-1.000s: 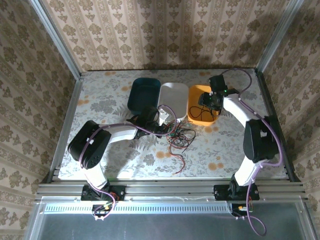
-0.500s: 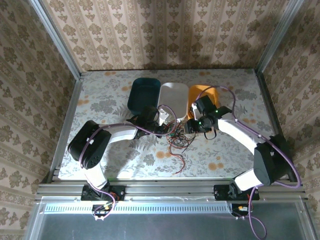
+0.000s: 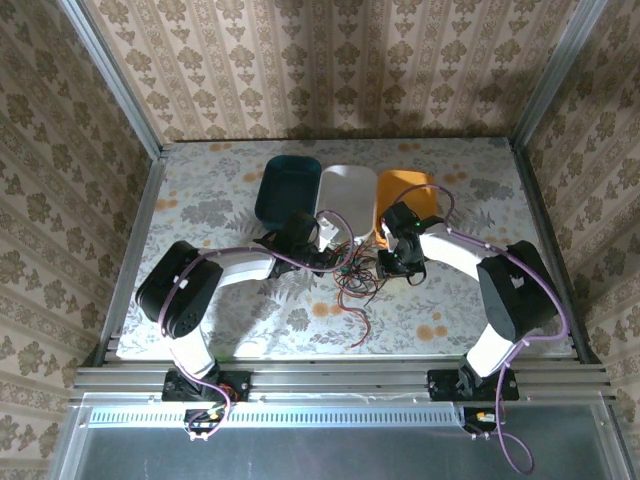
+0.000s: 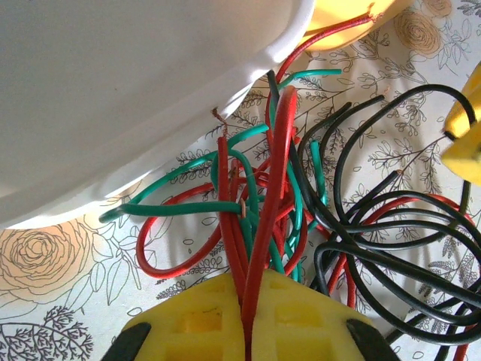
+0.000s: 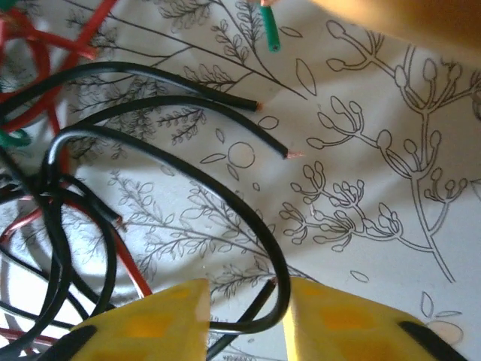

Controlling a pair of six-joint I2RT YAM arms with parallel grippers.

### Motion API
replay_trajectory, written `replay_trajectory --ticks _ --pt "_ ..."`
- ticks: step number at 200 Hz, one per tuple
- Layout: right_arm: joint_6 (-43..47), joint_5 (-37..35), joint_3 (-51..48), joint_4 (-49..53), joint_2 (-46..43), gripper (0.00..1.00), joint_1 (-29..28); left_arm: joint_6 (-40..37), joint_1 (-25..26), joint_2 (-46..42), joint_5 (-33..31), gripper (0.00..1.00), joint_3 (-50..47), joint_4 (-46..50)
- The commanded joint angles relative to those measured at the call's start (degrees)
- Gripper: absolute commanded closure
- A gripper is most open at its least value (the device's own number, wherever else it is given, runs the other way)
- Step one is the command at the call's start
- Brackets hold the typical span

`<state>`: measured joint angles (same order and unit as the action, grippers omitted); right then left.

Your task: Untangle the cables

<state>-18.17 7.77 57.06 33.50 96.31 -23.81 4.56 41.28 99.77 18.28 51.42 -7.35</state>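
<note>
A tangle of red, green and black cables point(image 3: 358, 275) lies on the floral table in front of the bins. My left gripper point(image 3: 330, 256) sits at the tangle's left edge, its yellow fingers point(image 4: 301, 320) shut on a few red cables point(image 4: 267, 226). Green cables point(image 4: 188, 207) and black cables point(image 4: 383, 241) loop just beyond it. My right gripper point(image 3: 392, 265) hangs low at the tangle's right edge, open. A black cable loop point(image 5: 263, 248) curves between its yellow fingers point(image 5: 338, 320), close against the right one.
Three bins stand behind the tangle: a dark teal bin point(image 3: 288, 188), a white bin point(image 3: 346, 190) whose rim point(image 4: 150, 113) lies just above the left gripper, and an orange bin point(image 3: 404, 198). Metal rails edge the table.
My right arm swung from over the orange bin down to the right edge of the tangle. The left arm stayed put, holding the red cables.
</note>
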Motion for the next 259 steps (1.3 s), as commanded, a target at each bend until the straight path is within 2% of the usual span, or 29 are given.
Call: replay_trajectory --ticks 1,10,27,67,107,189,259 --pt "0.18 -1.81 2.17 -1.58 1.33 0.88 0.35 -0.01 0.38 -0.36 -0.42 1.00 0.40 0.38" --pt "0.07 -3.11 2.23 -1.48 0.66 0.94 0.34 -0.03 0.37 -0.36 -0.53 1.00 0.30 0.48" --pt "-1.12 -7.43 0.98 -2.38 -3.42 0.98 0.28 -0.01 0.33 -0.25 -0.55 1.00 0.01 0.41" --pt "-5.62 -23.69 -3.55 -6.01 -19.27 0.99 0.34 -0.06 0.47 0.47 -0.35 1.00 -0.27 0.49" --pt "-7.30 -32.35 -4.59 -7.84 -29.47 0.99 1.63 -0.24 0.56 0.96 -0.16 1.00 -0.35 0.50" --pt "-11.31 -36.07 -2.86 -11.34 -44.41 1.00 13.04 -0.76 0.56 1.53 -0.34 1.00 -0.46 1.11" --pt "-8.94 -35.27 2.08 -14.01 -47.18 1.00 20.94 -0.89 0.55 1.75 -1.10 1.00 -0.70 0.94"
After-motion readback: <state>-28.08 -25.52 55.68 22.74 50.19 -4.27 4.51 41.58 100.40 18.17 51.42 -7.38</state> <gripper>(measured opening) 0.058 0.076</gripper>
